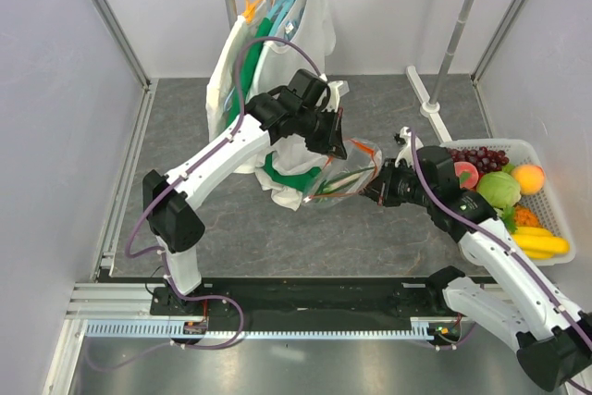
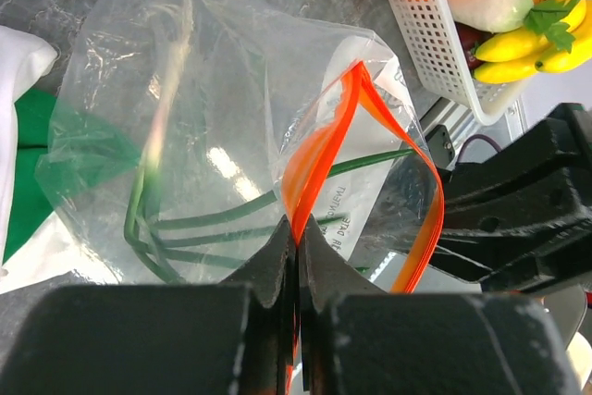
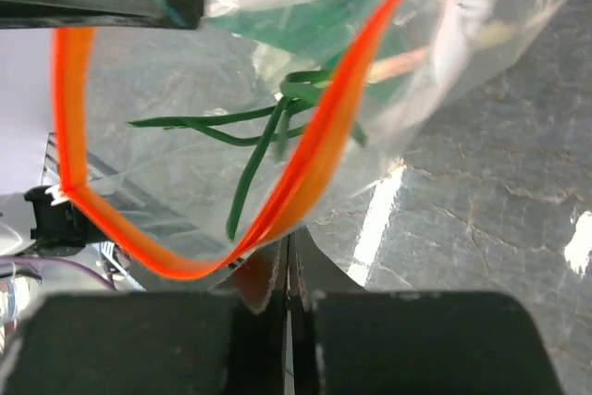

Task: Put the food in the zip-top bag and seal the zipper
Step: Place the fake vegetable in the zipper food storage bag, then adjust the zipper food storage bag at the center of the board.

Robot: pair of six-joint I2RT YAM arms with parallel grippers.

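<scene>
Top view: zip-top bag [image 1: 344, 176] hangs above the grey table [image 1: 231, 228] at ctr, held btwn the two arms. The left gripper [image 1: 330, 147] reaches in from 10 o'clock and has the bag's mouth at its 11 o'clock edge. The right gripper [image 1: 374, 184] reaches in from 4 o'clock and has the bag's 3 o'clock edge. Both sets of fingers are pressed tight together, each pinching its own stretch of the zipper [image 2: 310, 168].

Left wrist view: the orange strip runs up from btwn the closed fingers at 6 o'clock. Its two sides part and loop, so the mouth stands open, not sealed. Green onions [image 2: 141, 193] lie inside the bag, w/ green leaves toward the mouth and pale ends deep in at 11 o'clock. The other arm's black body is at 3 o'clock, against the far side of the strip.

Right wrist view: the strip is nipped at 6 o'clock and loops round via 9 o'clock up to 12 o'clock, so the mouth gapes. Onion leaves show thru the plastic at ctr.

The rest of the food sits in the white slatted basket [image 1: 555, 205] at 3–4 o'clock of the top view, apart from the bag: dark grapes [image 1: 478, 155], a peach [image 1: 465, 176], a green round piece [image 1: 498, 190], an orange fruit [image 1: 529, 178] and bananas [image 1: 539, 243].

White shirts [image 1: 314, 25] hang on a rack at 12 o'clock, behind the left arm.
</scene>
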